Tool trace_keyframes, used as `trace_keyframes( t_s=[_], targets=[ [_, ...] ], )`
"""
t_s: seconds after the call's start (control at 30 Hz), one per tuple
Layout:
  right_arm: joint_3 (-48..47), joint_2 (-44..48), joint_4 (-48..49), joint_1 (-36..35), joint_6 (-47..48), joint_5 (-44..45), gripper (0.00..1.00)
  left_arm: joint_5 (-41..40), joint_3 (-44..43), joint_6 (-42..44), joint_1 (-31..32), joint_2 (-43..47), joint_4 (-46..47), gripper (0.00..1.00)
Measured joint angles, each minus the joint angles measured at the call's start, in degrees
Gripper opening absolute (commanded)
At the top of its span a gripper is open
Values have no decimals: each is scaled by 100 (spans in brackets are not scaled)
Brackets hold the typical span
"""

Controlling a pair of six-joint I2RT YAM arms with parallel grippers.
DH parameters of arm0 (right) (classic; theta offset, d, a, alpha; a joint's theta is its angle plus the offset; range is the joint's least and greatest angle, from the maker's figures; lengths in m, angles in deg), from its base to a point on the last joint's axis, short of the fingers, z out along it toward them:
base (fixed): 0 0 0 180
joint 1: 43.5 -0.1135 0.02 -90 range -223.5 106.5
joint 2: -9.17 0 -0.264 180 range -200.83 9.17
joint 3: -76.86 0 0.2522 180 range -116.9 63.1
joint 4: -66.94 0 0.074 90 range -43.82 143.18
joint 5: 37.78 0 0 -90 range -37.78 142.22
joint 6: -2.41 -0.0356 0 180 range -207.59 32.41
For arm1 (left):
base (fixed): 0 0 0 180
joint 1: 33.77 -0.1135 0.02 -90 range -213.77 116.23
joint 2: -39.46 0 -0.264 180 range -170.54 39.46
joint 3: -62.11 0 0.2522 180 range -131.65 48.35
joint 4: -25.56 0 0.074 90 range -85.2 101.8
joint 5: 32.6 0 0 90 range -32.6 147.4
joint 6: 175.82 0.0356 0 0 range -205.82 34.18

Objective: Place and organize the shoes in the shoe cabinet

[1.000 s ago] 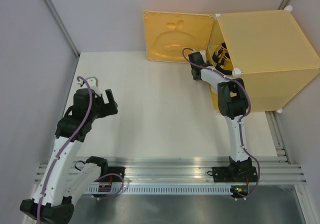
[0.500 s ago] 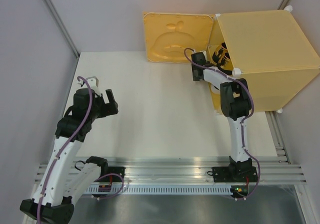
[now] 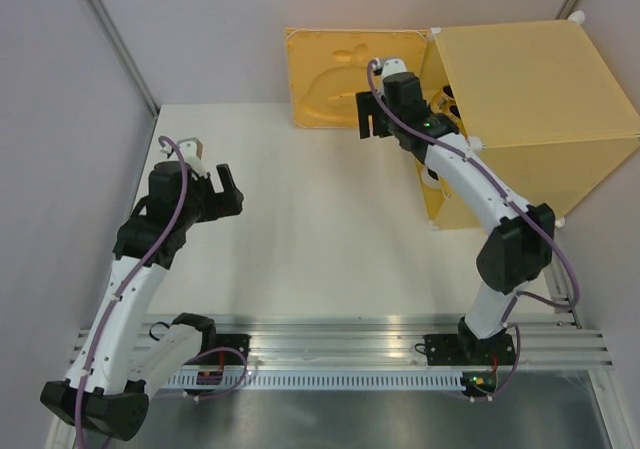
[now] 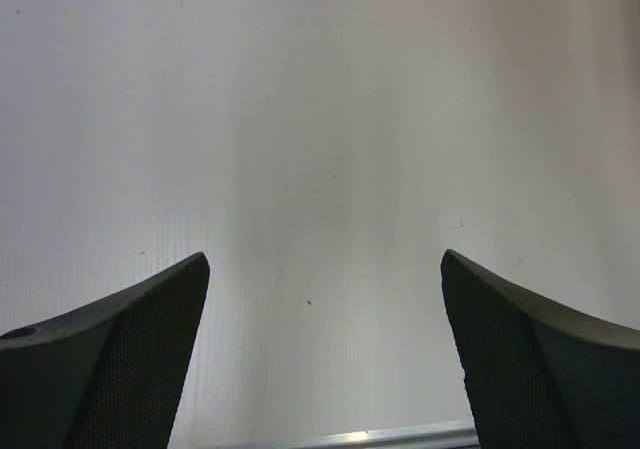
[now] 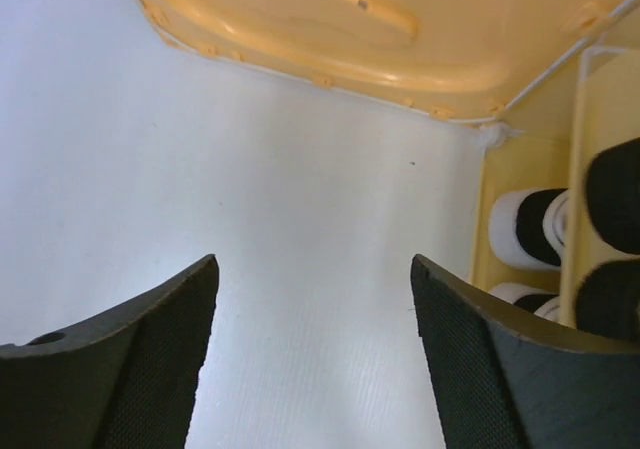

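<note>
The yellow-orange shoe cabinet (image 3: 535, 109) stands at the far right with its embossed door (image 3: 345, 74) swung open to the left. In the right wrist view the door (image 5: 330, 14) lies at the top and the cabinet's opening is at the right edge. Two white shoes (image 5: 525, 229) (image 5: 520, 294) sit inside, beside a thin divider (image 5: 575, 169). Black insoles (image 5: 615, 194) show beyond the divider; gold surfaces show around them. My right gripper (image 3: 372, 127) (image 5: 312, 264) is open and empty, over the table just in front of the door. My left gripper (image 3: 212, 174) (image 4: 325, 256) is open and empty over bare table at the left.
The white table (image 3: 310, 229) is bounded by grey walls at the left and back. A metal rail (image 3: 330, 334) runs along the near edge and shows at the bottom of the left wrist view (image 4: 400, 436). The open door stands against the back wall.
My right gripper has pulled out of the cabinet's opening and moved left, in front of the open door, with its arm stretched further. My left gripper shifted slightly to the right.
</note>
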Motion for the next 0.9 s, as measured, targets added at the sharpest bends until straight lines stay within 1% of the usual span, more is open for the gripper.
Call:
trace_keyframes(
  t_s=[0.1,0.13,0.33,0.53,0.67,0.9],
  targets=[
    [168,901,-52,46,-63,-28,97,55,-254,2,0,-256,186,100],
    [214,1141,-79,63,-83,-22,98,87,-358,2,0,-367,260,100],
    [409,2629,-192,116,-98,210,98,168,-1069,4,0,-1255,791,100],
    [986,3803,-219,109,-98,557,98,485,-1816,11,-2,-2247,1388,100],
    [1493,4430,-208,109,-98,695,98,907,-2282,105,-4,-2959,2017,100],
    [2243,5272,-181,109,-179,651,98,1792,-2658,393,-9,-4035,3471,100]
  ],
)
